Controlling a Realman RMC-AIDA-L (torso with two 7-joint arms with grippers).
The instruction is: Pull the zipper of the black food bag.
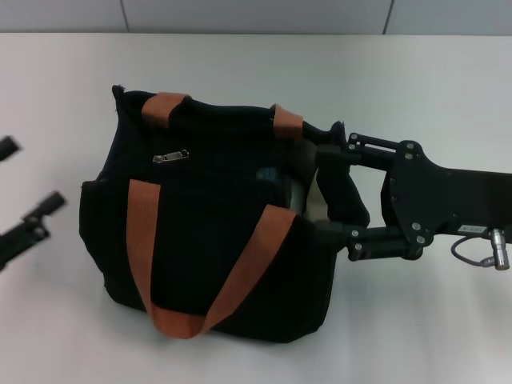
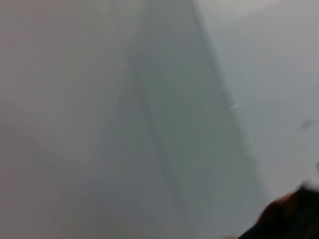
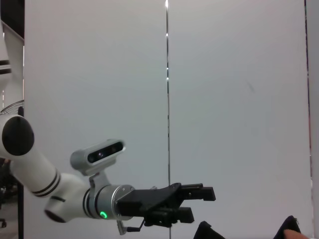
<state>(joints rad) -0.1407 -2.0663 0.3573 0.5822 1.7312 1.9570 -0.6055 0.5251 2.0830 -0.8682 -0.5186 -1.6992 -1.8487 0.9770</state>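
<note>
The black food bag stands in the middle of the white table, with two orange-brown strap handles. The zipper, a small silver pull tab, lies on the bag's top near its left end. My right gripper is at the bag's right end, where pale lining shows. Its jaws are spread wide, one finger at the far side and one at the near side of that end. My left gripper is open and empty, left of the bag and apart from it. It also shows in the right wrist view.
The white table extends around the bag, with a grey wall behind. A silver connector plug with a cable sits on my right arm. The left wrist view shows only a blurred pale surface and a dark shape in one corner.
</note>
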